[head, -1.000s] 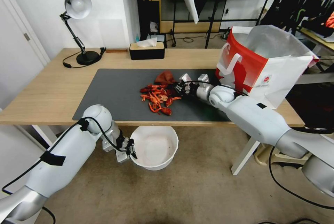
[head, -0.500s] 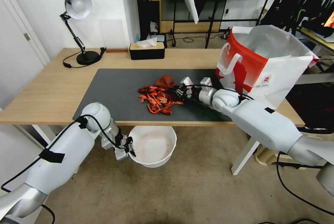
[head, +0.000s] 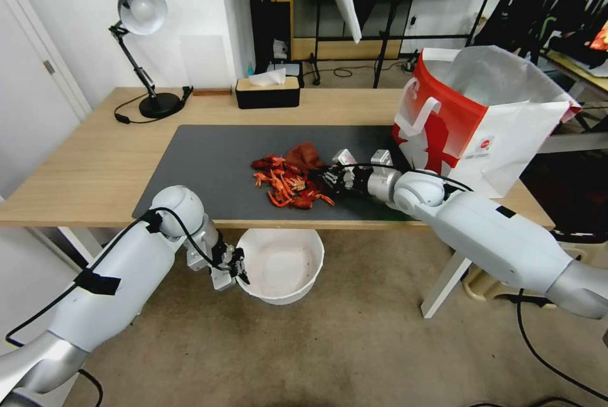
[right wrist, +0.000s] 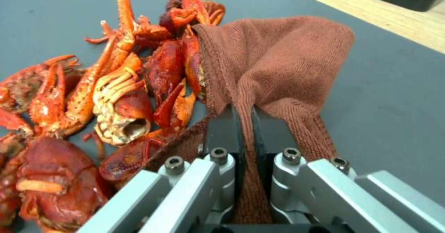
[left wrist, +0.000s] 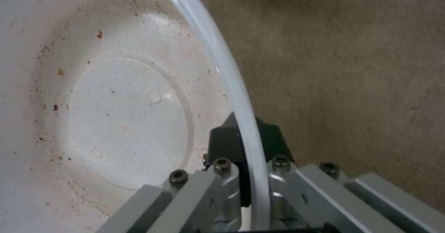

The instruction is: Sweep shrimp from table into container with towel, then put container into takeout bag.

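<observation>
On the grey mat, bunched rust-brown towel (right wrist: 278,66) pinched in right hand (right wrist: 243,135), against red-orange shrimp (right wrist: 106,97).

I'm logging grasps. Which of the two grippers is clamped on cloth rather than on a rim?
The right gripper, over the grey mat, pinches the towel beside the shrimp. The left gripper grips the container rim below the table edge.

Right tool (head: 329,178) pinches towel (head: 304,154) — shrimp (head: 286,181) alongside.
</observation>
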`<state>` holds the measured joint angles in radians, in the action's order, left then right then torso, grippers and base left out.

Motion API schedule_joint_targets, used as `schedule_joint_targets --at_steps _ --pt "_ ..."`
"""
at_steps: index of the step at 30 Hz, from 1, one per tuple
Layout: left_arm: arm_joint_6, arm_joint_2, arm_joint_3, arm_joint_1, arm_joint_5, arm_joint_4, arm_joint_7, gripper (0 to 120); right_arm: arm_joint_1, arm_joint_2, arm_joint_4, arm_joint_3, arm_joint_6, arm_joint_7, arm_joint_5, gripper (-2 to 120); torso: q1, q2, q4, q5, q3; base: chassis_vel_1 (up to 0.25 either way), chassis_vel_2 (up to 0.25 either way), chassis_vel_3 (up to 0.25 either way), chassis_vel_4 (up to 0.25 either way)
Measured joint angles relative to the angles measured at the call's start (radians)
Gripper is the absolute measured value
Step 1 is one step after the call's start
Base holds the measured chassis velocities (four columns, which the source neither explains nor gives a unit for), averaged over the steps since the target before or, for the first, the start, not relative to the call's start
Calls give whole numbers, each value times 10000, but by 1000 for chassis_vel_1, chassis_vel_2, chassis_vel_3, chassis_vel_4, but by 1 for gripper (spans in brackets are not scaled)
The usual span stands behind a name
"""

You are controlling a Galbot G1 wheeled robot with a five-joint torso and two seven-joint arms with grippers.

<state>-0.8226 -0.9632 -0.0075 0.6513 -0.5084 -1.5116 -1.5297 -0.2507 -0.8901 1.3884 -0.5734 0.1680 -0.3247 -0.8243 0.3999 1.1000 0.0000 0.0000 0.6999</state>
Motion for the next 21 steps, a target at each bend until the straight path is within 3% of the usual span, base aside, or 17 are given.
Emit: schedule_joint_targets --at_steps 21 --pt "0 -69 19 -219 0 266 -1 0 -324 641 1193 -150 143 58 -150 2 0 0 0 0 0 0 0 0 0"
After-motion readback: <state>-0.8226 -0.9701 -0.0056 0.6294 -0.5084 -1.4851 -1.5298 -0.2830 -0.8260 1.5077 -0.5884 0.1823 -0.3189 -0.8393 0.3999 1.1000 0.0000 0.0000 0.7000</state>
